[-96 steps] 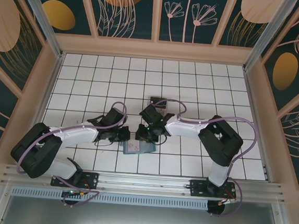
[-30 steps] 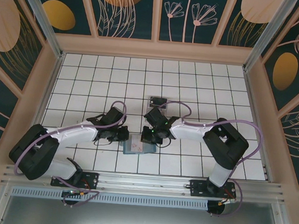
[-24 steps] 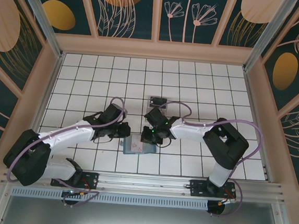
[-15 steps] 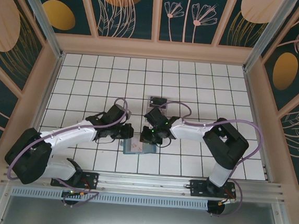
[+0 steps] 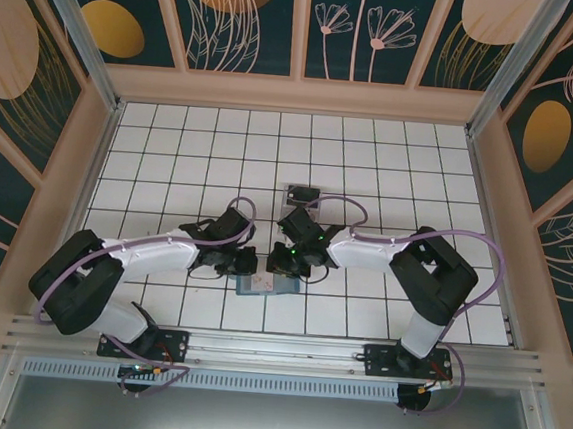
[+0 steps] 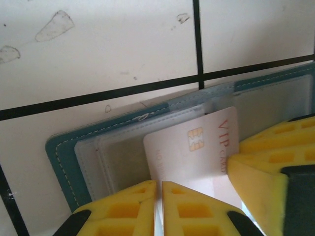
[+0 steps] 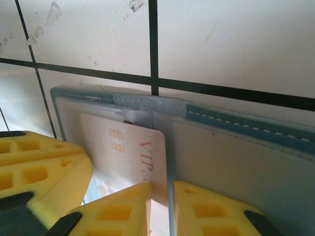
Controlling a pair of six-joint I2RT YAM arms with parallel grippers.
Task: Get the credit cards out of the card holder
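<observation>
Pressing closed left end effector (image 6: 158, 188) on pale pinkish chip card (image 6: 189, 147) in flat teal wallet (image 6: 61, 153). Holding right end effector (image 7: 160, 189) slightly open.

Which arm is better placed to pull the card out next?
Left, likely: the left gripper is over the pale pinkish-white chip card by its left edge; the right gripper straddles the fold of the flat teal-blue card holder.

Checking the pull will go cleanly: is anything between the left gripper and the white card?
Nothing visible. The left gripper sits right at the white card, which lies on the open card holder. A finger of the right gripper overlaps the card's corner and may hinder sliding.
</observation>
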